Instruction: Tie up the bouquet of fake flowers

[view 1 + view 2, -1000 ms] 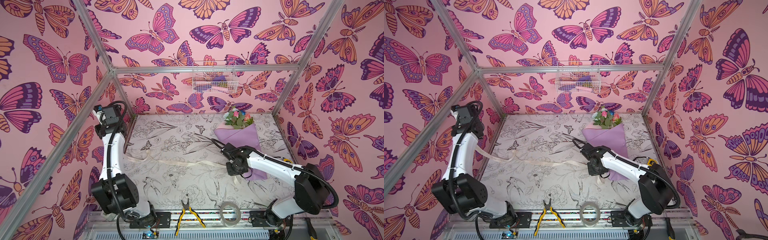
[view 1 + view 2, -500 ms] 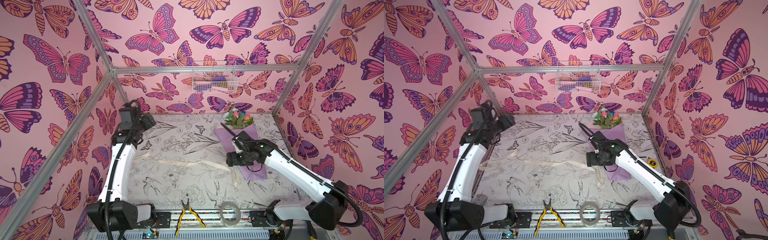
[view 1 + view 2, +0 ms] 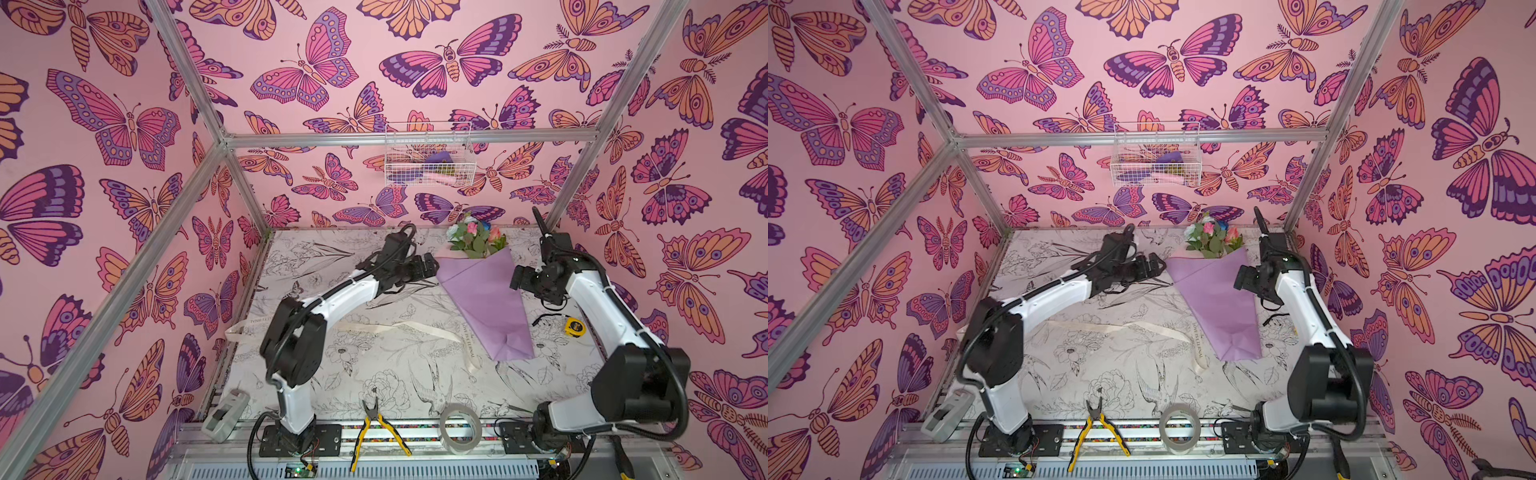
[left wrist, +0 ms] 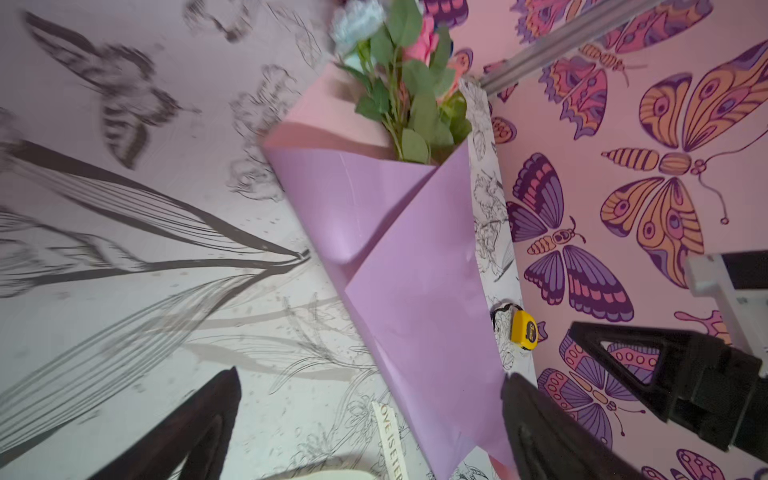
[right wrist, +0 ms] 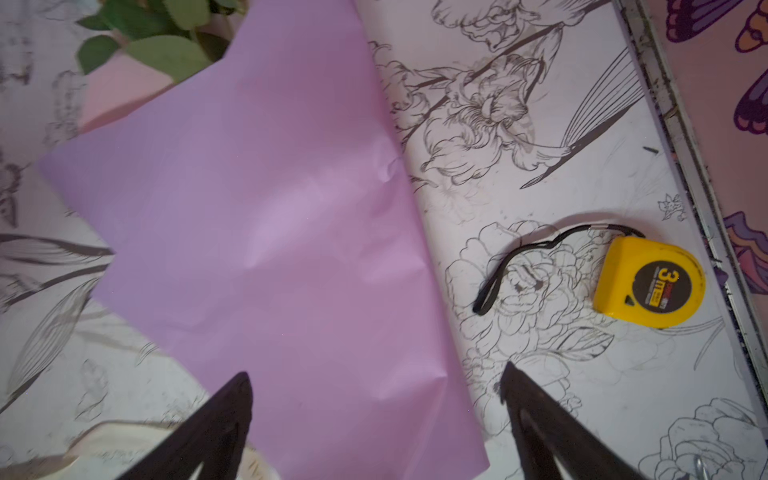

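Note:
The bouquet (image 3: 486, 303) (image 3: 1214, 303) lies on the table at the back right, a lilac paper cone with its narrow end toward the front. The fake flowers (image 3: 476, 239) (image 4: 407, 83) stick out of its wide end by the back wall. A cream printed ribbon (image 3: 399, 328) (image 4: 388, 432) lies loose across the table and ends just left of the cone's narrow end. My left gripper (image 3: 432, 266) (image 4: 372, 374) hovers open beside the cone's left corner. Just off the cone's right edge, my right gripper (image 3: 515, 278) (image 5: 374, 370) is open too. Neither holds anything.
A yellow tape measure (image 3: 573, 326) (image 5: 648, 282) lies right of the cone near the wall. Pliers (image 3: 376, 424) and a roll of clear tape (image 3: 461, 424) rest on the front rail. A wire basket (image 3: 428, 156) hangs on the back wall.
Both jaws have opened. The left arm swung from the left wall to the cone's left corner. The right gripper left the cone's narrow end and moved back to its right side.

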